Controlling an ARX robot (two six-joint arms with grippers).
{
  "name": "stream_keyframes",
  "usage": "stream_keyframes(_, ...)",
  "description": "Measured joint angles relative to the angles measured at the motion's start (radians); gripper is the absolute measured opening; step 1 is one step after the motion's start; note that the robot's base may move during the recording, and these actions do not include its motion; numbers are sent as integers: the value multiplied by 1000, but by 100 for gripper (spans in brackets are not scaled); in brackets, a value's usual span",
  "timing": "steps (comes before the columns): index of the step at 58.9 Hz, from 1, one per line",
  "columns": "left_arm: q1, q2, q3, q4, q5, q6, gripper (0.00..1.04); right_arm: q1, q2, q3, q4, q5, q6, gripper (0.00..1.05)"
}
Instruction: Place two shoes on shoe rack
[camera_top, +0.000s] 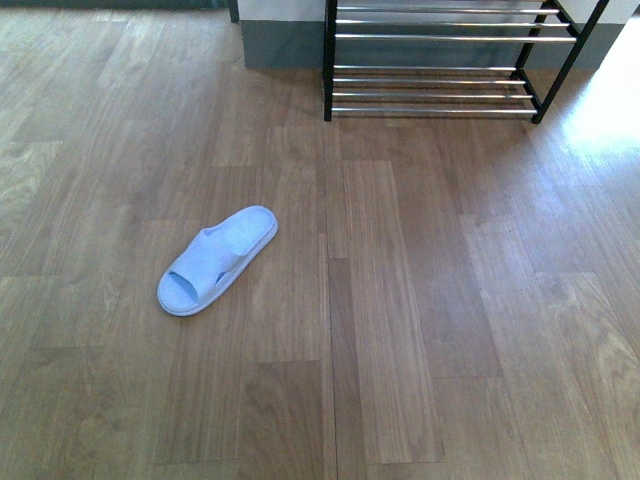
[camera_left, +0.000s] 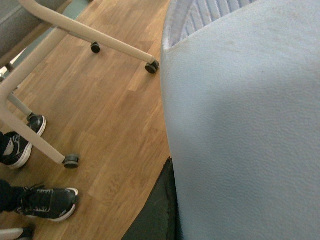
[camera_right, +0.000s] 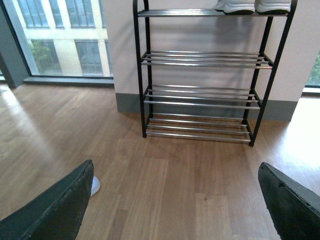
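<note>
One light-blue slipper (camera_top: 218, 260) lies on the wooden floor, left of the middle in the front view, its toe toward me. A second light-blue slipper (camera_left: 240, 125) fills most of the left wrist view, held off the floor with my left gripper (camera_left: 172, 210) shut on it; only one dark finger (camera_left: 155, 210) shows. The shoe rack (camera_right: 200, 75) stands against the far wall, and two white-soled shoes (camera_right: 240, 6) sit on its top shelf. My right gripper (camera_right: 175, 210) hangs open above bare floor, facing the shoe rack (camera_top: 440, 60). Neither arm appears in the front view.
A white frame on castors (camera_left: 70, 160) stands on the floor in the left wrist view, with a person's black sneakers (camera_left: 47, 202) beside it. Windows (camera_right: 55, 35) run along the wall left of the rack.
</note>
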Motion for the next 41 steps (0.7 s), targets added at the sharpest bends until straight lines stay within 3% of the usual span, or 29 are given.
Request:
stream_keyframes(38,2,2,0,0,-1,3,2,0,2,0,0,-6,0,95)
stream_keyframes(41,2,2,0,0,-1,3,2,-12,28,20,-71,-66,-30,95)
